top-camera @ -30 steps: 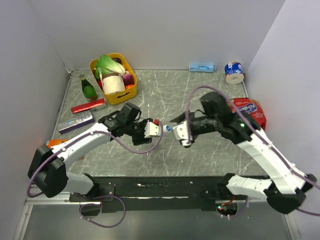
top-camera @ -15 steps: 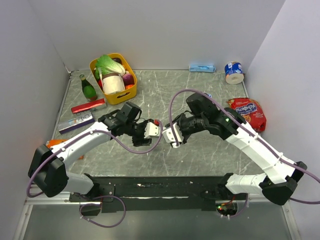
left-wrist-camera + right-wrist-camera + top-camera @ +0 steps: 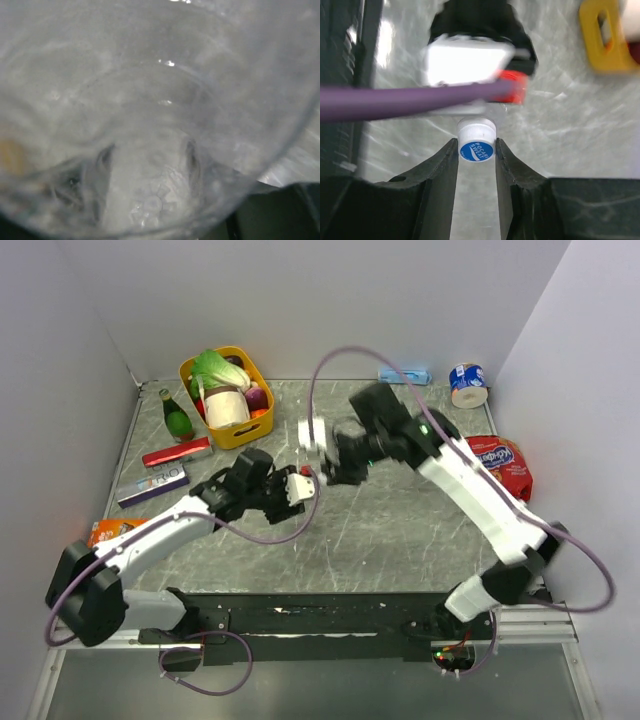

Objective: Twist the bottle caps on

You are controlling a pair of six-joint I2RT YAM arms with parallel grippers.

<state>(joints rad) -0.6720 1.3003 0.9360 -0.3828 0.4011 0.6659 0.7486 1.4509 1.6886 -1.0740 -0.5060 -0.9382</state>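
The right claw is narrowed onto the blue Pocari Sweat cap, pinched between its fingertips. Just beyond, the left claw, a little over half open, grips the clear bottle under that cap.

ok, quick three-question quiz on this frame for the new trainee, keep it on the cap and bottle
1. True or false: the blue cap sits between the fingers of the right gripper.
2. Pick one. The left gripper holds: A) the green glass bottle, B) a clear bottle, C) the tape roll.
3. What brand name is printed on top of the cap?

Key: 1 true. 2 B. 3 Pocari Sweat.
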